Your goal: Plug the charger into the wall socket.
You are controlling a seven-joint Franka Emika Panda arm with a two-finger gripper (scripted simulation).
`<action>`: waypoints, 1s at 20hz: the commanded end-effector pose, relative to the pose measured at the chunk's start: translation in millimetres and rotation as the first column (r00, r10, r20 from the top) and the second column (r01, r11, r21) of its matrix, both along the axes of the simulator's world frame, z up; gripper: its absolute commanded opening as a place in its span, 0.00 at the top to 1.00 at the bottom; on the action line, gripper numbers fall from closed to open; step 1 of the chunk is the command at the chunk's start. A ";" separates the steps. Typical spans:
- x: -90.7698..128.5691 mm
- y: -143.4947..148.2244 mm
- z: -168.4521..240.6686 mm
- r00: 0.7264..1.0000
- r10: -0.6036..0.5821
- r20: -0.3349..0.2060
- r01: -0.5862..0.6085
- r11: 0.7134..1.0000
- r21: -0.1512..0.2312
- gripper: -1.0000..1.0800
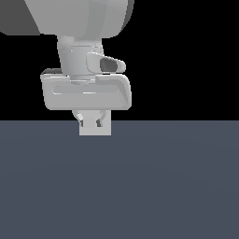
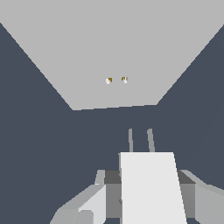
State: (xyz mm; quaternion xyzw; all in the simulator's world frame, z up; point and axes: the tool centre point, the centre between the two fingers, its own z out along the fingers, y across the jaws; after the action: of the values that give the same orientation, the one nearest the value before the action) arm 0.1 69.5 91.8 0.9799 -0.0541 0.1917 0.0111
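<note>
Nearest the wrist camera, the tool (image 2: 146,197) is gripping the charger (image 2: 151,188), an off-white block sitting between the fingers (image 2: 87,208), which are pressing in on its flanks. Two thin prongs (image 2: 140,140) are sticking out of its far end, pointing away from the wrist, probably so the block can be driven straight ahead without regripping. In the exterior view the tool (image 1: 91,122) is hanging just above the dark desk (image 1: 140,186), its short fingers closing narrowly around something pale; whether the pale square under them there is the block or the plate behind it, I cannot tell.

Beyond the prongs, a strip of bare desk (image 2: 39,144) is lying between the charger and the wall socket (image 2: 65,52), so the two are near but not touching. The socket is standing as a flat light-grey plate facing the prongs, with two tiny orange-tinted holes (image 2: 116,80) at its centre. The prongs are appearing slightly offset to one side of the holes, so a small sideways correction is likely needed before pushing in.
</note>
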 end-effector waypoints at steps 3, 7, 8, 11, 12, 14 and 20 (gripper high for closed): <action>3.2 6.7 5.9 0.999 0.050 -0.002 -0.050 0.999 0.001 1.00; 4.4 9.7 8.1 0.997 0.071 -0.004 -0.071 0.997 0.001 1.00; 4.5 10.1 8.4 0.997 0.074 -0.004 -0.074 0.997 0.002 1.00; 4.6 10.5 8.6 0.997 0.076 -0.005 -0.076 0.997 0.002 1.00; 4.6 10.5 8.6 0.997 0.076 -0.005 -0.076 0.997 0.002 1.00; 4.6 10.2 8.4 0.997 0.075 -0.005 -0.075 0.997 0.002 1.00; 11.7 10.0 8.5 0.997 0.075 -0.005 -0.075 0.997 0.002 1.00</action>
State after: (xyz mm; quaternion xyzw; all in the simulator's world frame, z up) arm 9.0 79.7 100.1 0.9818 -0.0173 0.1893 0.0031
